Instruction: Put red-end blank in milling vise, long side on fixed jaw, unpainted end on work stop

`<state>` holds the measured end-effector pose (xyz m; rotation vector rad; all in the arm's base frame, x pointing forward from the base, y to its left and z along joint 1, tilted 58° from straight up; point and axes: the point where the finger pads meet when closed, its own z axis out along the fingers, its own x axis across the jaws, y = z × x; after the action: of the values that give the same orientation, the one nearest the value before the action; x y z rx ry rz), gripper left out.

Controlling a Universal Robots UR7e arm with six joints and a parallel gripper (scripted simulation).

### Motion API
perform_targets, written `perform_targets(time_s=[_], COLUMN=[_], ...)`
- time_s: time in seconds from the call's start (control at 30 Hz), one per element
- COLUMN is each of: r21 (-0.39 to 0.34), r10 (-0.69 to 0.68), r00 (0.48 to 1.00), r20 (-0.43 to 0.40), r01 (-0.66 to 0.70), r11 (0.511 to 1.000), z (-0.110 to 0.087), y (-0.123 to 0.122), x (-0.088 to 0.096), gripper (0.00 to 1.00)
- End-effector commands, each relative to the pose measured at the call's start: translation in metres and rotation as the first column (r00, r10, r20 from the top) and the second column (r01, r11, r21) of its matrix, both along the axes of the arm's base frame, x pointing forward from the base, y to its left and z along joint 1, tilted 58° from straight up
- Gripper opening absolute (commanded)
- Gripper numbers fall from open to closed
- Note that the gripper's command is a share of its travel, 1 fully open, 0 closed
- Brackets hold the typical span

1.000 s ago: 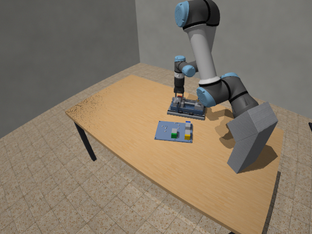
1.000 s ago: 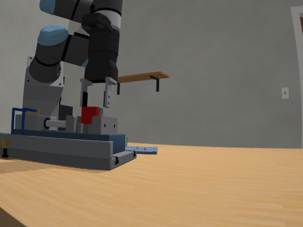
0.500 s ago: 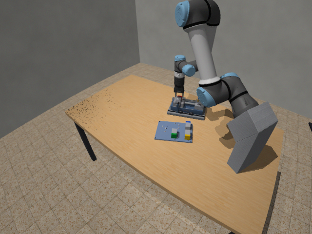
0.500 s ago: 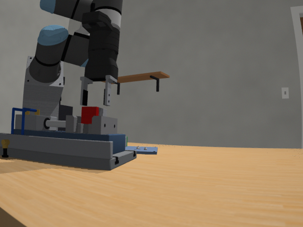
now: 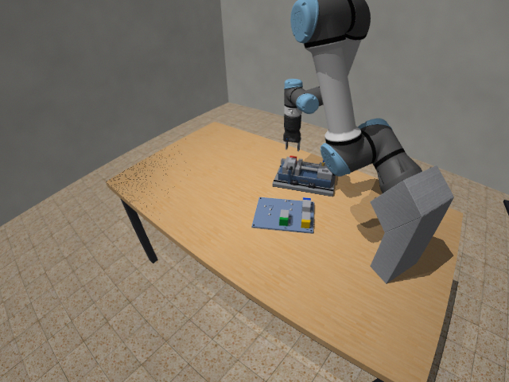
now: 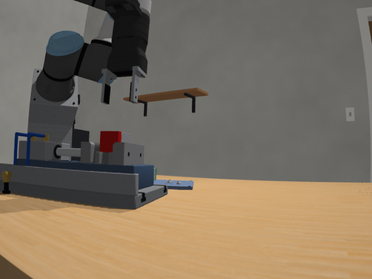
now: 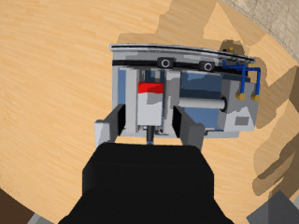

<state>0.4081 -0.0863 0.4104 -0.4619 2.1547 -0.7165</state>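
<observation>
Two fingers of the tool (image 6: 119, 90) stand wide apart with nothing between them, hanging above the vise (image 6: 81, 168). Below, the red-ended blank (image 6: 111, 140) lies between the jaws, painted end toward the exterior camera. It looks like a stiff, smooth metal bar, probably fairly heavy and slippery; gripping its long flat sides mid-length seems safest. Three other blanks sit on the plate (image 5: 267, 216) nearby on the table (image 5: 213, 197).

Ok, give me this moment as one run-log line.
gripper: open, empty, above vise | red-end blank: between jaws | green, yellow, blue blanks: on plate
</observation>
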Motion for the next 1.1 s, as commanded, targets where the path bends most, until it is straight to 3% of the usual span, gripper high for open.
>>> perform_targets(time_s=[0.0,0.13,0.3,1.07], r21=[0.005,0.005,0.005,0.005], r10=[0.007,0.007,0.007,0.007], r00=[1.000,1.000,1.000,1.000], r20=[-0.003,-0.003,-0.003,-0.003], r01=[-0.007,-0.007,-0.007,-0.007], r11=[1.000,1.000,1.000,1.000], z=[0.005,0.005,0.025,0.020], y=[0.003,0.003,0.015,0.012], x=[-0.009,-0.009,-0.039,-0.032], gripper=[1.00,1.00,1.00,1.00])
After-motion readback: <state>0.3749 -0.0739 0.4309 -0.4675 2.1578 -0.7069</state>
